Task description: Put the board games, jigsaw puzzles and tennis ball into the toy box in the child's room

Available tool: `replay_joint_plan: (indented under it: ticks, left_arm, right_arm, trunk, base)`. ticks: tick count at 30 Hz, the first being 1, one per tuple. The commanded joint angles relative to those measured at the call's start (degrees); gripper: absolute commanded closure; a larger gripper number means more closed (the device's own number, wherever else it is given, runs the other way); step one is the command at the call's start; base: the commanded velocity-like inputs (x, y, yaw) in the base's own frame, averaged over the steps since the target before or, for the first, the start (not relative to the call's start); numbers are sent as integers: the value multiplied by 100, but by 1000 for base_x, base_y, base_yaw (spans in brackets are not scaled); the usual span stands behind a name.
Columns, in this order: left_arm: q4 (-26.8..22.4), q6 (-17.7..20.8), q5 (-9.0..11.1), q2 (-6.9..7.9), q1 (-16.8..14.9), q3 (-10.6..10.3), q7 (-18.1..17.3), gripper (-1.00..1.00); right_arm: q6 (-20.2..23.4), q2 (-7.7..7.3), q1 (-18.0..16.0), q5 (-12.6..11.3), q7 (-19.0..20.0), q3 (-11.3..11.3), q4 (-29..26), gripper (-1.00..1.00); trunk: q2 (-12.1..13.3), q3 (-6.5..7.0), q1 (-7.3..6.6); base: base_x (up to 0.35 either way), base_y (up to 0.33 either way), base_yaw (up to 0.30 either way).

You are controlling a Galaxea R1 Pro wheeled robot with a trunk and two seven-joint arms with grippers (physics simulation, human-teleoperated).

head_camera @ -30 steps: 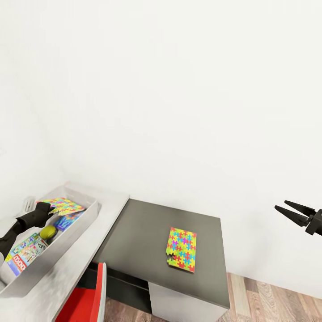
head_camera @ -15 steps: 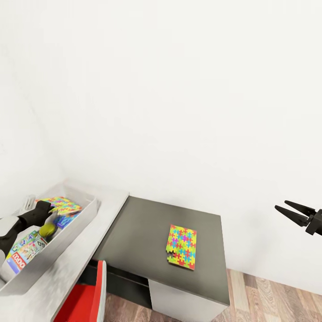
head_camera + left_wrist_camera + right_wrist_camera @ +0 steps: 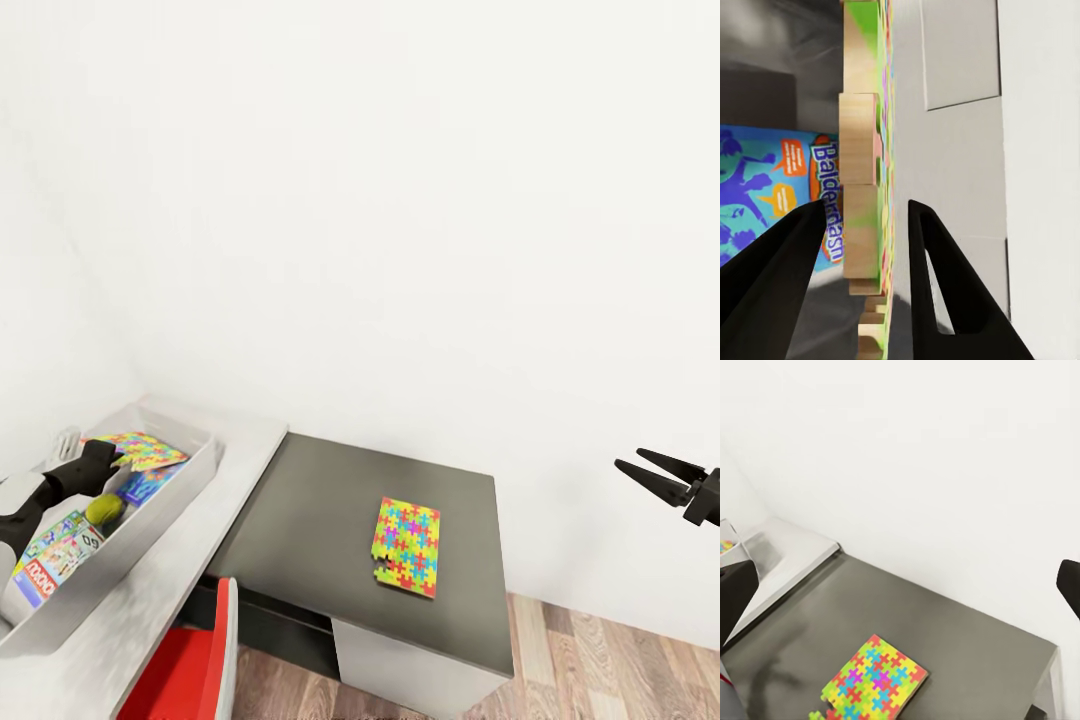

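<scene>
A: What is taking up the most room in the head view?

B: The long pale grey-white glossy desk top (image 3: 215, 470) is running along the 8 o'clock side, and a lower dark grey matte cabinet top (image 3: 330, 520) is butting against it toward 6 o'clock.

A: And on the desk?

B: The shallow light grey rectangular toy box (image 3: 170, 505) is sitting there. A white-bordered printed board game box (image 3: 55, 560) is lying inside at its 7 o'clock end, a blue printed board game box (image 3: 150, 483) nearer the 1 o'clock end.

A: The puzzles?

B: One thin multicolour jigsaw sheet (image 3: 148, 450) is leaning at the toy box's 1 o'clock end. The other multicolour jigsaw sheet (image 3: 406, 546) is lying flat on the dark cabinet top, well apart from the toy box.

A: The ball?

B: The small yellow-green tennis ball (image 3: 102, 510) is resting in the toy box between the two game boxes.

A: The grippers?

B: The left gripper (image 3: 866, 225) is reaching into the toy box, fingers spread either side of the first sheet's edge without pinching it. The right gripper (image 3: 645, 468) is hanging at 3 o'clock over the floor, fingers apart.
</scene>
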Motion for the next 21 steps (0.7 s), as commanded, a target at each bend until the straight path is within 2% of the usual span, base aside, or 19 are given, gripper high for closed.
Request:
replay_joint_plan:
  ticks: [1,8,9,17,21]
  left_arm:
    - [8,40,8,-1,-8,43,-4,100]
    - [35,29,-1,13,-3,42,-3,100]
    - [36,29,-1,14,3,42,-1,-100]
    - [152,28,-9,25,18,40,19,-100]
    - [242,53,-12,40,14,43,142,-100]
  right_arm:
    - [38,0,-6,-24,6,-3,1,-100]
    - [31,2,-4,-24,-7,-20,1,-100]
    - [31,4,-4,-24,-7,-21,1,-100]
    - [31,-1,-4,-24,-10,-23,1,-100]
    - [36,-2,-3,-24,-9,-17,1,-100]
  trunk:
    - [-10,-19,2]
    - [-10,-41,2]
    - [-10,-41,2]
    - [-10,-42,2]
    - [-10,-42,2]
  base:
    - [0,0,0]
    - [0,0,0]
    - [0,0,0]
    - [0,0,0]
    - [0,0,0]
